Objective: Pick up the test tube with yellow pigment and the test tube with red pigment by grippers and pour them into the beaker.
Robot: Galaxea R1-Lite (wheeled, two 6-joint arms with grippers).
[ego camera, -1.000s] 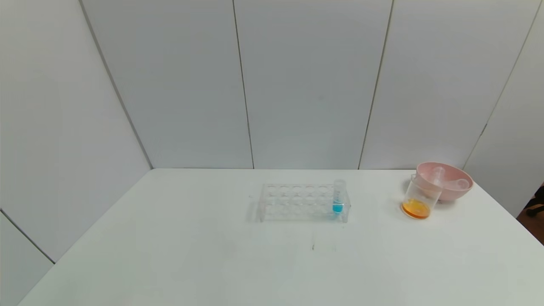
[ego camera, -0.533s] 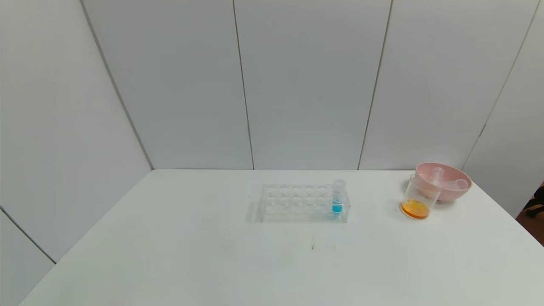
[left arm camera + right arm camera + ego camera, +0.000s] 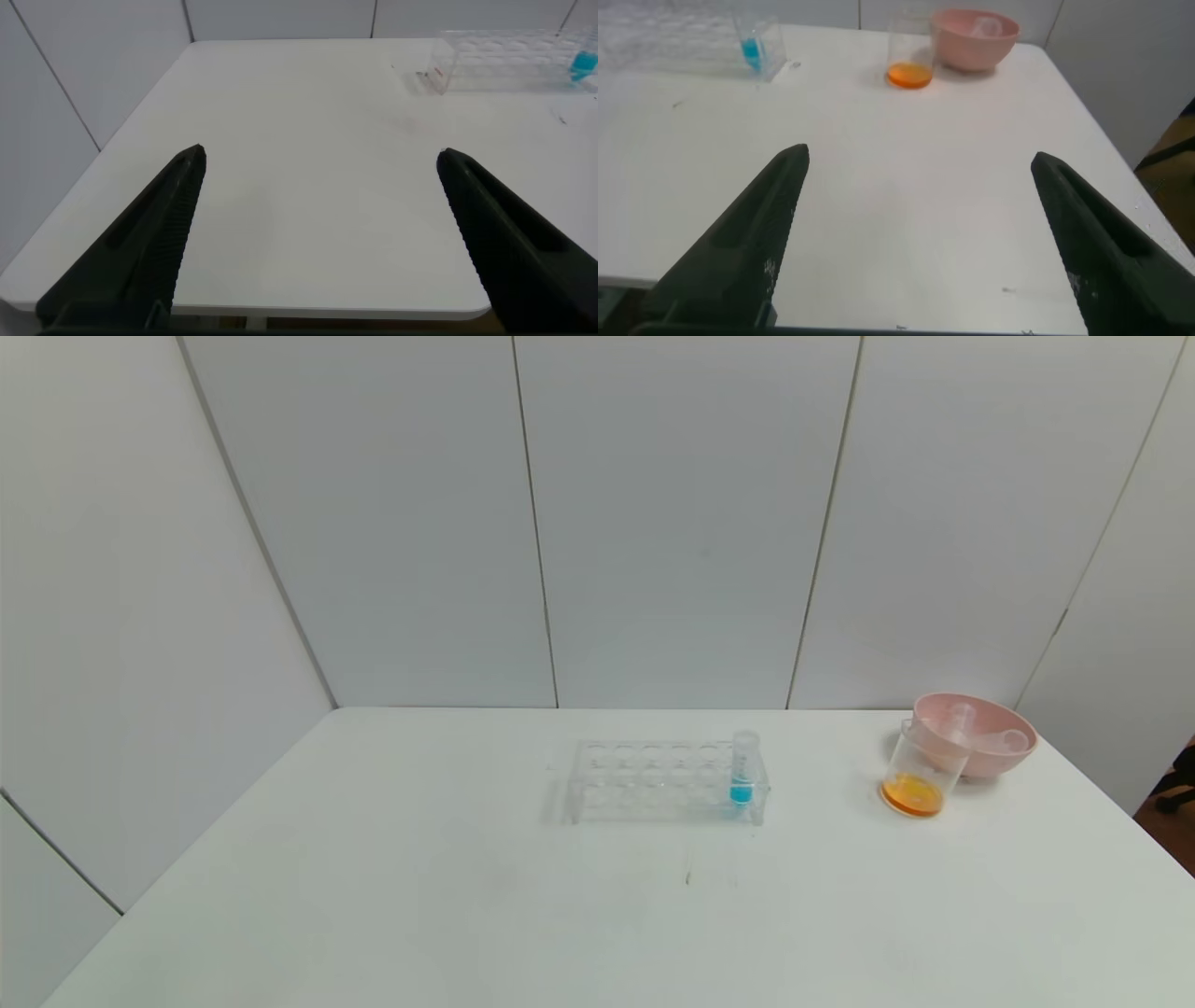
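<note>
The beaker [image 3: 924, 767] stands at the table's far right, touching the pink bowl, with orange liquid in its bottom; the right wrist view also shows this beaker [image 3: 910, 58]. Two clear tubes [image 3: 962, 719] without coloured liquid lie in the bowl. No test tube with yellow pigment or with red pigment is in view. Neither arm shows in the head view. My left gripper [image 3: 320, 152] hangs open over the table's near left edge. My right gripper [image 3: 920, 154] is open over the near right edge. Nothing sits between the fingers of either.
A clear rack [image 3: 653, 784] stands mid-table with one blue-liquid tube [image 3: 743, 770] at its right end. The pink bowl [image 3: 991, 763] sits at the far right corner. Grey wall panels close the back and left; the table drops off at right.
</note>
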